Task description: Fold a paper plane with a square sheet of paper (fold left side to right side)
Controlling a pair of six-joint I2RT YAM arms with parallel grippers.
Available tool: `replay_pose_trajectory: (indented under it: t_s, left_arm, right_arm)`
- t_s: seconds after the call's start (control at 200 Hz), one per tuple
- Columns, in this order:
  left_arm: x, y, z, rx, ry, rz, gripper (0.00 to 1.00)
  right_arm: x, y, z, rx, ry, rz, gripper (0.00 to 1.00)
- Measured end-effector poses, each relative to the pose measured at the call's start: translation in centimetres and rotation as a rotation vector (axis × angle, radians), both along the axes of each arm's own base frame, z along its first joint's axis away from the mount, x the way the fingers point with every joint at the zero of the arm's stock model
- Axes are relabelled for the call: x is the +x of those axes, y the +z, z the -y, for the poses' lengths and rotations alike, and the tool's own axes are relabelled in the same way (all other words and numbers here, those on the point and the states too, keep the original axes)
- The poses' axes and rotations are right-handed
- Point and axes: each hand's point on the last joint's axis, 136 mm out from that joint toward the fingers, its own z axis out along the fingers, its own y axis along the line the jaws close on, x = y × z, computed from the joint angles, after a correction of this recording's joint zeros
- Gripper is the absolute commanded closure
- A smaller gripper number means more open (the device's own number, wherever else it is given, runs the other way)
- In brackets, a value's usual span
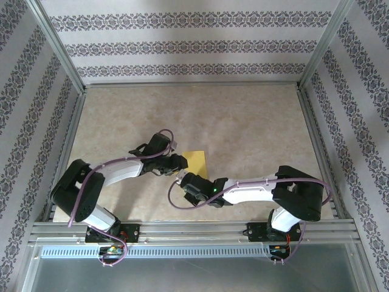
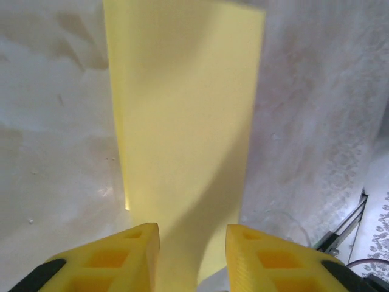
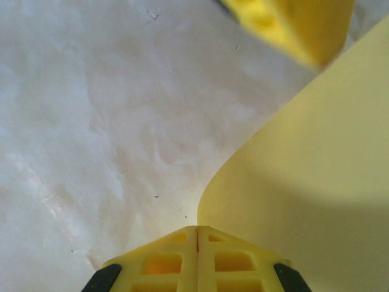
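The square sheet of paper (image 1: 197, 161) is bright yellow and lies on the beige table near the middle, just right of my left gripper (image 1: 182, 162). In the left wrist view the sheet (image 2: 188, 121) runs as a long strip away from the open left gripper (image 2: 192, 234), passing through the gap between its fingers. My right gripper (image 1: 182, 180) sits just in front of the sheet. In the right wrist view the right gripper (image 3: 197, 228) is shut, and the sheet's edge (image 3: 316, 182) curves up out of its seam. A left fingertip (image 3: 285, 24) shows above. A paper plane is out of view.
The beige mottled table (image 1: 243, 121) is boxed in by an aluminium frame (image 1: 194, 85) with patterned walls (image 1: 182, 42) behind and at both sides. A metal rail (image 1: 194, 231) at the near edge carries both arm bases. Purple cables loop along the arms.
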Motion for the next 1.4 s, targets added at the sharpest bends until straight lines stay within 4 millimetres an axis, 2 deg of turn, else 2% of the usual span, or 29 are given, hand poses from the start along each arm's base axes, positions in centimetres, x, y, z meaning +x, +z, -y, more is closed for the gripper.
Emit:
replay_pose_trajectory:
  t_s: [0.145, 0.265, 0.37, 0.545, 0.795, 0.984, 1.399]
  left_arm:
    - [1.5, 3.5, -2.2, -0.005, 0.031, 0.093, 0.61]
    - [2.2, 4.0, -2.8, 0.006, 0.023, 0.113, 0.72]
    - [2.5, 3.2, -1.9, -0.004, -0.02, 0.078, 0.77]
    - [2.7, 0.0, 0.0, -0.001, -0.088, -0.017, 0.83]
    - [2.7, -3.4, 2.9, 0.021, -0.192, -0.076, 0.85]
    - [2.3, -5.4, 3.3, 0.047, -0.228, -0.102, 0.88]
    - [2.5, -5.5, 3.6, 0.054, -0.259, -0.081, 0.91]
  right_arm:
    - [0.3, 0.8, -0.4, 0.103, -0.037, -0.115, 1.0]
    - [-0.1, 1.2, -1.0, 0.168, -0.037, -0.195, 1.0]
    - [-0.2, 1.4, -1.3, 0.211, -0.039, -0.25, 1.0]
    - [-0.1, 1.6, -1.3, 0.268, -0.053, -0.316, 1.0]
    - [-0.2, 1.8, -1.5, 0.312, -0.055, -0.37, 1.0]
    - [-0.1, 1.9, -1.4, 0.333, -0.063, -0.396, 1.0]
    - [2.1, 1.5, 0.3, 0.332, -0.156, -0.4, 1.0]
